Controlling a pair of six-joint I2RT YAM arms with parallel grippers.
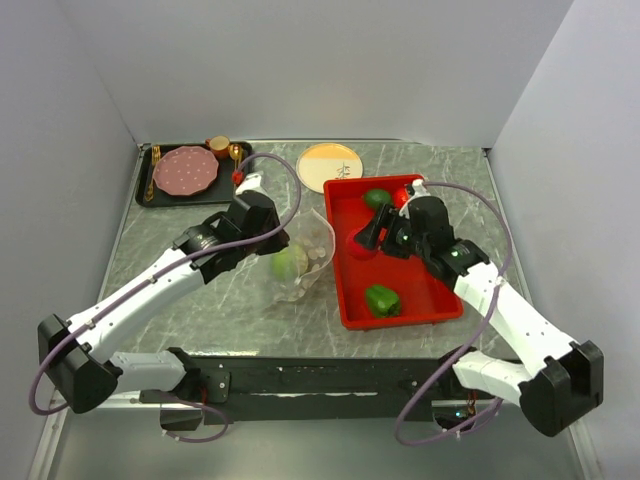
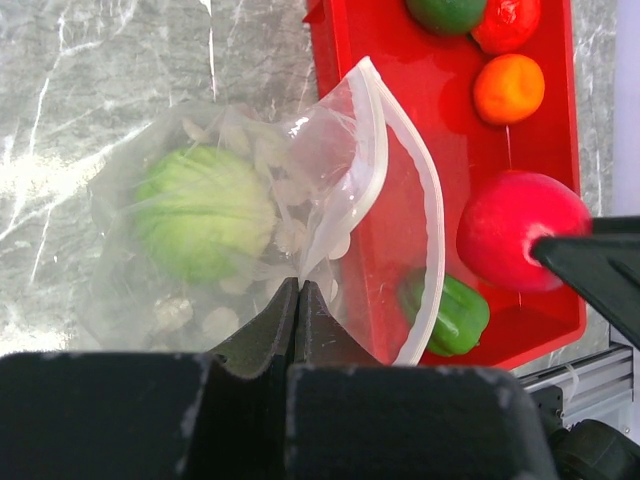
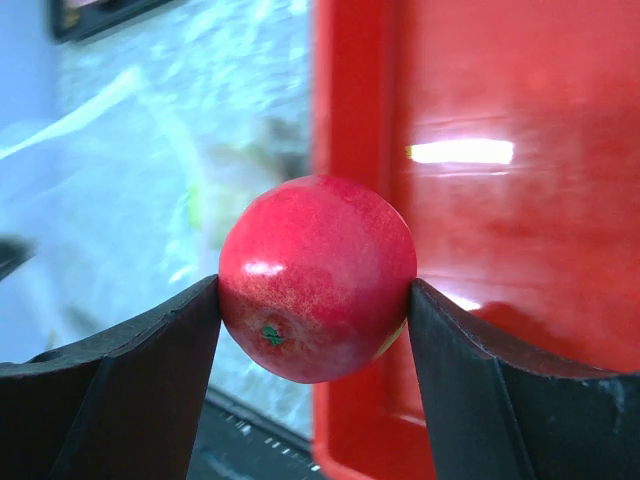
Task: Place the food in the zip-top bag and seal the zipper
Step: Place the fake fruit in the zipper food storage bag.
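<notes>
The clear zip-top bag [image 1: 312, 250] lies left of the red tray [image 1: 430, 290], its mouth open toward the tray. A light green food piece [image 2: 205, 210] sits inside it. The whitish zipper [image 2: 430, 230] arches over the tray's edge. My left gripper [image 2: 298, 292] is shut on the bag's film near the mouth; it also shows in the top view [image 1: 280, 243]. My right gripper [image 3: 315, 290] is shut on a red apple [image 3: 317, 278] and holds it over the tray's left rim, close to the bag mouth. A green pepper [image 1: 381, 299], an orange fruit [image 2: 508, 88], a red fruit [image 2: 505, 22] and a dark green fruit [image 1: 377, 198] lie in the tray.
A black tray [image 1: 150, 195] with a pink plate [image 1: 185, 170] and a small cup [image 1: 218, 146] stands at the back left. A yellow plate [image 1: 328, 165] sits behind the red tray. White walls close in the table on three sides.
</notes>
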